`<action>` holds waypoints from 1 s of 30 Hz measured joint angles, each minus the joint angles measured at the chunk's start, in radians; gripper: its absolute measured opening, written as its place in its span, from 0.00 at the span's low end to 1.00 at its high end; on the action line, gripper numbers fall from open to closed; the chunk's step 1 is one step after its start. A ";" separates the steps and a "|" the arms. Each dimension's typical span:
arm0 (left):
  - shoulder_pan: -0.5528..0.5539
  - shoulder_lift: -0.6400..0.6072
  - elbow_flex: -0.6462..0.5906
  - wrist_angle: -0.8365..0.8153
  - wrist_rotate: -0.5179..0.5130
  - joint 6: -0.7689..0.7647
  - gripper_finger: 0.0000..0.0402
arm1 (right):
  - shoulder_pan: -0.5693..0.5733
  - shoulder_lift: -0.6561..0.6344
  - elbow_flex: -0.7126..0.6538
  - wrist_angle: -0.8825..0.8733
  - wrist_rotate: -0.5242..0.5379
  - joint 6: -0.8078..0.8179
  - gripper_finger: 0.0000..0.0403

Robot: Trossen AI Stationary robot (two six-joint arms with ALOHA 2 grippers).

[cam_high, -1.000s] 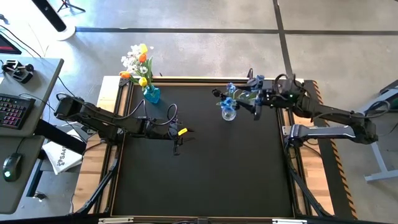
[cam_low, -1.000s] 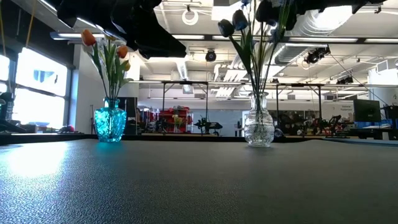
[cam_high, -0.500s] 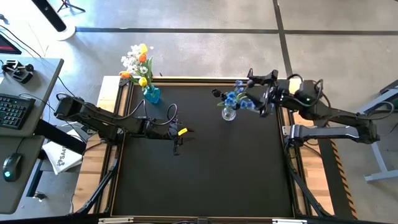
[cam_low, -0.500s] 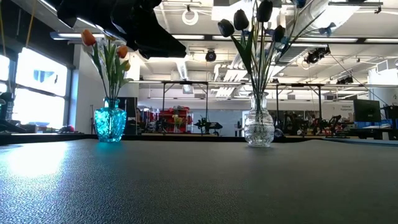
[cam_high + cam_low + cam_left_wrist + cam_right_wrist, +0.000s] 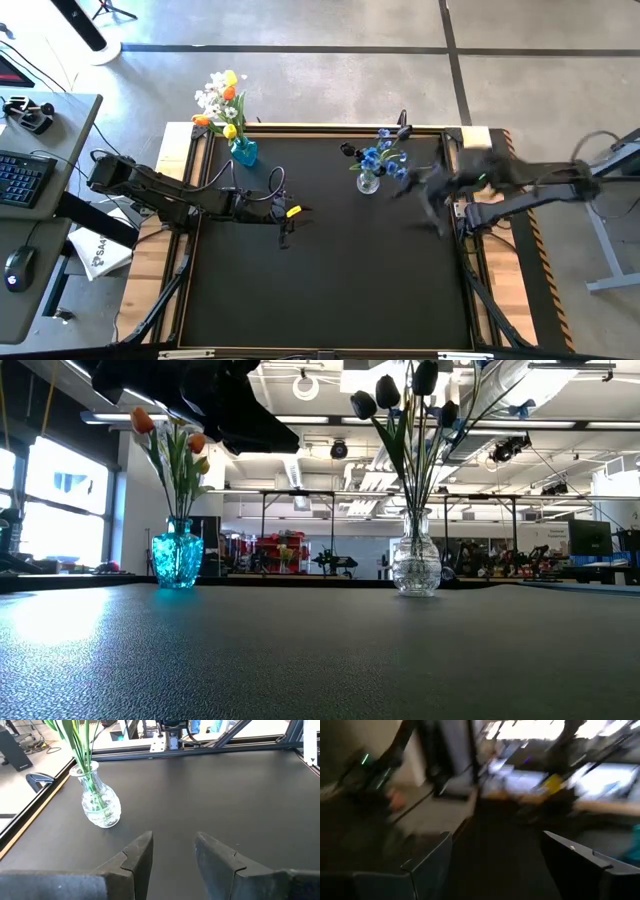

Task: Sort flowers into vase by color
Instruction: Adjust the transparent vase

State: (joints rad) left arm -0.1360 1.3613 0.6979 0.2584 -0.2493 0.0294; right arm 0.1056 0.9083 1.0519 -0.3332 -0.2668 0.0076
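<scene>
A teal glass vase (image 5: 243,152) (image 5: 178,557) stands at the table's far left and holds white, orange and yellow flowers (image 5: 222,100). A clear glass vase (image 5: 368,182) (image 5: 415,565) (image 5: 100,806) at the far middle holds blue sprays and dark tulips (image 5: 380,155) (image 5: 400,400); their stems stick into its neck. My left gripper (image 5: 284,236) (image 5: 174,855) hovers open over the table's left middle, facing the clear vase. My right gripper (image 5: 436,205) (image 5: 495,860) is open and blurred, to the right of the clear vase.
The black mat (image 5: 330,280) spreads wide between and in front of the vases. A wooden rim (image 5: 190,200) frames the table. A desk with a keyboard (image 5: 25,175) stands off to the left. The left arm (image 5: 200,400) looms dark at the top of the low view.
My right gripper has drawn away from the clear vase's flowers, swinging fast toward the table's right and near edges. The blue and dark flowers, which leaned toward the gripper a second ago, now stand by themselves in the clear vase.
</scene>
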 joint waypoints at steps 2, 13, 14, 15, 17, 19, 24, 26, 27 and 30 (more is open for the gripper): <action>0.000 0.000 0.000 0.000 0.000 -0.001 0.34 | 0.083 0.057 -0.006 -0.031 -0.001 0.021 0.73; 0.000 0.000 0.000 -0.008 0.000 -0.002 0.34 | 0.339 0.365 -0.006 -0.290 0.384 0.451 0.64; 0.000 0.000 0.000 -0.008 0.000 -0.002 0.34 | 0.341 0.392 -0.007 -0.335 0.426 0.498 0.63; 0.000 0.000 0.000 -0.008 0.000 -0.003 0.34 | 0.342 0.414 -0.014 -0.368 0.465 0.540 0.62; 0.000 0.000 0.000 -0.008 0.000 -0.002 0.34 | 0.334 0.438 -0.055 -0.403 0.517 0.594 0.60; 0.000 0.000 0.000 -0.008 0.000 -0.002 0.34 | 0.311 0.440 -0.126 -0.403 0.525 0.633 0.59; 0.000 0.000 0.000 -0.012 0.003 -0.001 0.34 | 0.250 0.374 -0.332 -0.302 0.671 0.693 0.54; 0.000 0.000 0.000 -0.012 0.003 -0.001 0.34 | 0.228 0.338 -0.405 -0.214 0.724 0.699 0.53; 0.000 0.000 0.000 -0.012 0.003 -0.001 0.34 | 0.219 0.321 -0.439 -0.155 0.743 0.699 0.53; 0.000 0.000 0.000 -0.012 0.003 -0.001 0.34 | 0.191 0.282 -0.525 0.037 0.800 0.670 0.53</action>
State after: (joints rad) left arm -0.1360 1.3613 0.6979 0.2466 -0.2462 0.0288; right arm 0.2966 1.1901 0.5269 -0.2962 0.5327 0.6776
